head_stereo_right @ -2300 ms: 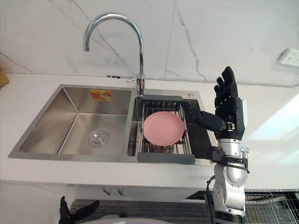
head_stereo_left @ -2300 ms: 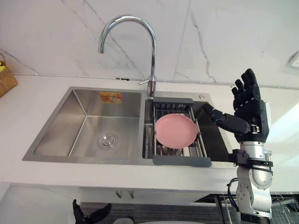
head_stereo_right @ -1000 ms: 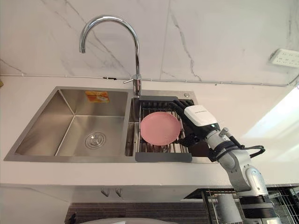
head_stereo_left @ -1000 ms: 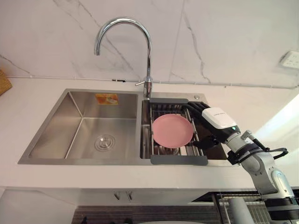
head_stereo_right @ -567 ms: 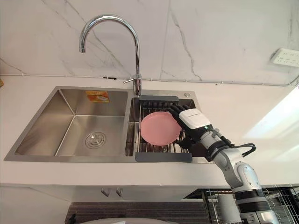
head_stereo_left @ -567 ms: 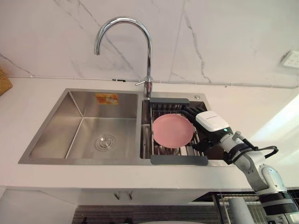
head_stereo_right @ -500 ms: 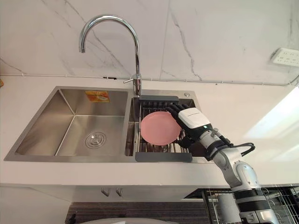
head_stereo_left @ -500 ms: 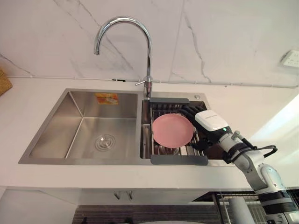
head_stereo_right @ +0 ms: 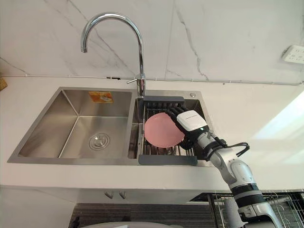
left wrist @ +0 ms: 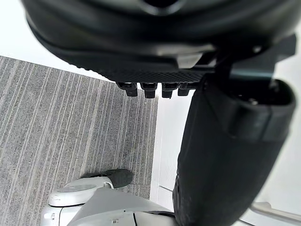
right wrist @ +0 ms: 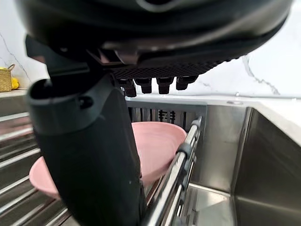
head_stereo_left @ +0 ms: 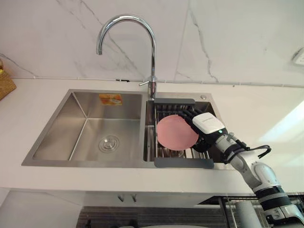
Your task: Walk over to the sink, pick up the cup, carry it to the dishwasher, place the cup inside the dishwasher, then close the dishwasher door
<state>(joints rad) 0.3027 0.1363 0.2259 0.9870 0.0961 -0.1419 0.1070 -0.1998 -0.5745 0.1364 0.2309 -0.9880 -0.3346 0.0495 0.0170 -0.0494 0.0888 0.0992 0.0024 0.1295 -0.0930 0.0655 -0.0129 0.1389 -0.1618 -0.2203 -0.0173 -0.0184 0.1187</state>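
Note:
A pink shallow dish (head_stereo_left: 175, 133) lies tilted on a dark wire rack (head_stereo_left: 183, 163) across the right basin of the steel sink (head_stereo_left: 85, 164); I see no cup. My right hand (head_stereo_left: 207, 124) reaches over the rack at the dish's right edge. Its fingers (head_stereo_left: 188, 114) stretch along the far right rim and look open. In the right wrist view the thumb (right wrist: 89, 155) stands in front of the dish (right wrist: 162, 143), with the fingers (right wrist: 157, 84) above it. My left hand (left wrist: 225, 155) hangs open over grey striped floor.
A tall chrome tap (head_stereo_left: 153, 61) rises behind the divider between the basins. The left basin (head_stereo_left: 107, 137) holds just a drain. White counter surrounds the sink, with a woven basket (head_stereo_left: 5, 81) at far left. A wire dishwasher rack (head_stereo_right: 280, 206) shows at lower right.
My right hand came down from upright beside the sink onto the rack and slid left against the pink dish. The camera has shifted slightly.

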